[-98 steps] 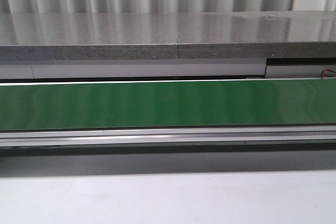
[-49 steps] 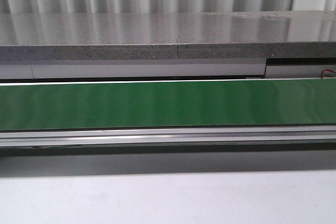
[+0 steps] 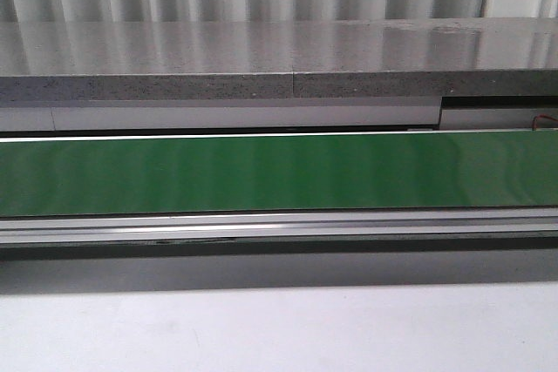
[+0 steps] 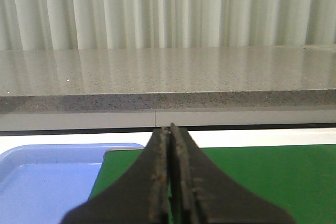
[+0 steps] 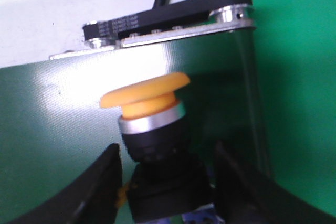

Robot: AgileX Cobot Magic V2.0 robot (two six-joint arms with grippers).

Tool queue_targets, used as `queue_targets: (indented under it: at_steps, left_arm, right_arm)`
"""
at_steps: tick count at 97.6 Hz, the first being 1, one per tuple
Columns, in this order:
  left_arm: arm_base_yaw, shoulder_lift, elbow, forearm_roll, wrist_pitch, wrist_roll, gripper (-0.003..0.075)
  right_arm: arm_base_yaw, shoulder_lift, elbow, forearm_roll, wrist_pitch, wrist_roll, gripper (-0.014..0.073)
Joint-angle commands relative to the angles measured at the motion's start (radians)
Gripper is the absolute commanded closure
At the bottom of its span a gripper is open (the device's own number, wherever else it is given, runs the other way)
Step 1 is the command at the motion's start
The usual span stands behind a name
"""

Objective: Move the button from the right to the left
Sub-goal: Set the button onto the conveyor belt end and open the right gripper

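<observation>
Meanwhile the right end effector (image 5: 165,182) straddles the button (image 5: 152,129) near the belt (image 5: 52,129) end, fingers apart; left end effector (image 4: 169,182) pressed together; front view unchanged.

The button (image 5: 149,124) stands on the belt (image 5: 58,129) — between the right tool's (image 5: 165,182) fingers.

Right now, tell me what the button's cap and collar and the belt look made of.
The button: its orange cap looks like matte plastic, and the collar below like brushed metal, by its silvery sheen. The green belt looks like smooth rubber or PVC, faintly glossy where light glares.
</observation>
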Motion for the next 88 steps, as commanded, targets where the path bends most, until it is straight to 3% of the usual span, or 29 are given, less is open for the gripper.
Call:
queue_targets:
  at_steps: [1, 37, 63, 88]
  left_arm:
    - [0.004, -0.033, 0.025, -0.001, -0.080, -0.011, 0.0740]
    - [0.004, -0.033, 0.025, -0.001, -0.080, -0.011, 0.0740]
    - [0.004, -0.033, 0.025, -0.001, -0.080, -0.011, 0.0740]
    - [0.004, -0.033, 0.025, -0.001, -0.080, -0.011, 0.0740]
  right_arm:
    - [-0.001, -0.040, -0.005, 0.023, -0.037, 0.004, 0.0342]
    - [-0.001, -0.007, 0.018, 0.044, -0.032, 0.004, 0.0291]
    - [0.001, -0.014, 0.016, 0.044, -0.034, 0.002, -0.0070]
    - [0.018, -0.100, 0.015, 0.043, -0.072, -0.032, -0.0057]
